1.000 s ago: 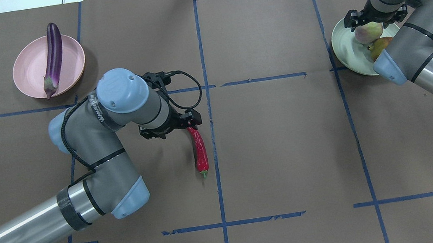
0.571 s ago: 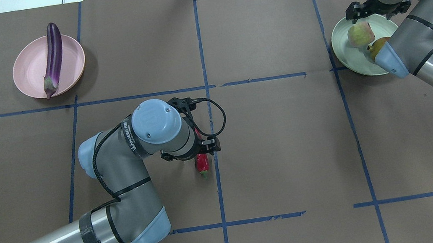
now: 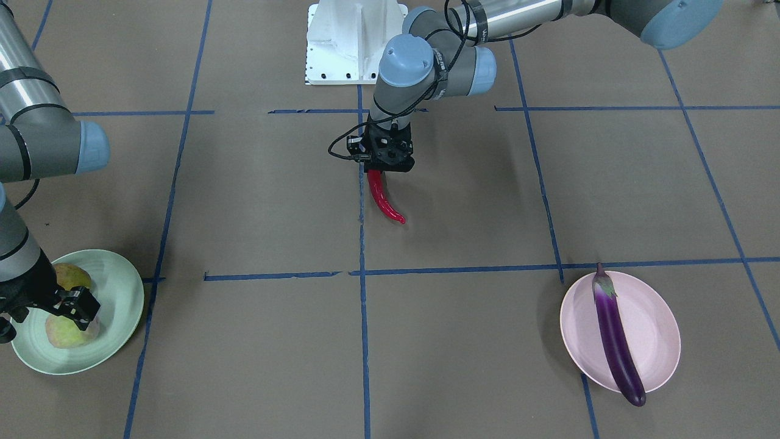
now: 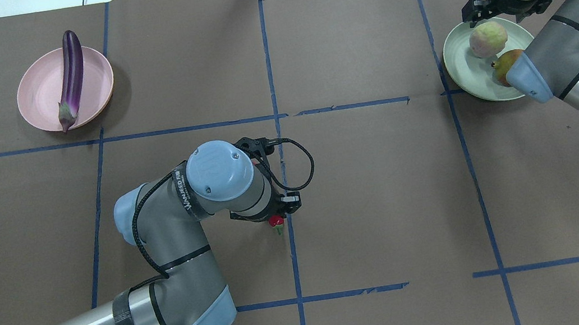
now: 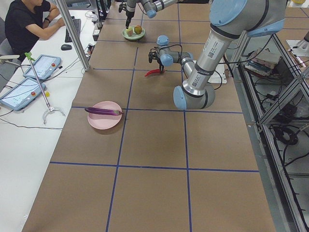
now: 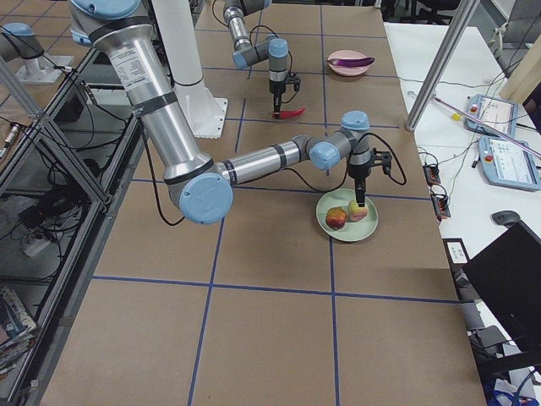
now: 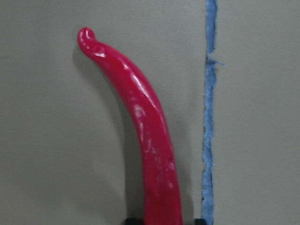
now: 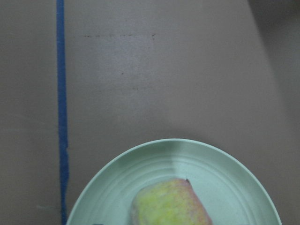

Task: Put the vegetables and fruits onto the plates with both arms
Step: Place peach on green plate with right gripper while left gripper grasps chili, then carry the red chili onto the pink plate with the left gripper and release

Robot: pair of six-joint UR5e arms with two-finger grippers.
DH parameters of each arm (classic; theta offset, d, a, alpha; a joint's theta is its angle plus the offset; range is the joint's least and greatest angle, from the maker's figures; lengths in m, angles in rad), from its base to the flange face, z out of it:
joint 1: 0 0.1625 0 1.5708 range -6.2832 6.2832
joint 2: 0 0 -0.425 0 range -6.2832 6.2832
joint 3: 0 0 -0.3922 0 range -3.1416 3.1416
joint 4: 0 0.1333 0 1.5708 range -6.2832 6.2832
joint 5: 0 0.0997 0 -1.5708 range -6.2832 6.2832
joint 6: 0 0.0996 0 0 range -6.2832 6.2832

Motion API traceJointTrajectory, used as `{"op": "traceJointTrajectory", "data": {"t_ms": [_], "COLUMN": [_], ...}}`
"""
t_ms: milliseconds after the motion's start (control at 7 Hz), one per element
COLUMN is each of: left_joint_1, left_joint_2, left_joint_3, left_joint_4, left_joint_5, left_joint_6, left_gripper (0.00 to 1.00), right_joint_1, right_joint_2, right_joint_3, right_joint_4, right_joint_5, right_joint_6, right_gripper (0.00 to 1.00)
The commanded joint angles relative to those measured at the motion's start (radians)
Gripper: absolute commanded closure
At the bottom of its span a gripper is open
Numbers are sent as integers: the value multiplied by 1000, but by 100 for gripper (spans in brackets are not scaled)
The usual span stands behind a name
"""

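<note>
The red chili pepper (image 3: 382, 198) lies near the table's middle by a blue tape line; it also shows in the left wrist view (image 7: 150, 140). My left gripper (image 3: 381, 170) is shut on its stem end, one pad on each side. The purple eggplant (image 4: 71, 80) lies across the pink plate (image 4: 40, 101). The pale green fruit (image 4: 487, 38) and the mango-like fruit (image 4: 505, 64) rest on the green plate (image 4: 463, 67). My right gripper (image 4: 506, 12) is open and empty, above the plate, right over the pale fruit (image 8: 168, 204).
The white base block (image 3: 353, 42) stands at the robot's side of the table. My right forearm crosses above the green plate's edge (image 3: 119, 305). An operator (image 5: 29, 24) sits at a side table with tablets beyond the table's far edge.
My left gripper moved along the chili to its stem end, came down and closed on it. My right gripper let go of the pale fruit and rose a little above it.
</note>
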Motion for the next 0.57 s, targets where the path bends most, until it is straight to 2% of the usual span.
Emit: {"op": "traceJointTrajectory", "data": {"t_ms": [0, 143, 286, 429], "left_joint_1": [-199, -312, -429, -545], "left_joint_2": [116, 171, 195, 192], "left_joint_3": [-146, -124, -43, 96], "left_joint_4": [-9, -8, -3, -11], "left_joint_5": [-10, -45, -89, -145], "left_joint_6": [10, 157, 412, 567], "left_gripper": [100, 100, 100, 100], "right_joint_1": [79, 113, 115, 114], "right_joint_2": [-128, -206, -256, -322], "right_joint_3": [242, 315, 366, 431], "right_joint_4": [-63, -62, -59, -57], "right_joint_5": [212, 271, 294, 296], "right_joint_6": [-3, -6, -5, -3], "right_gripper": [0, 0, 0, 0]}}
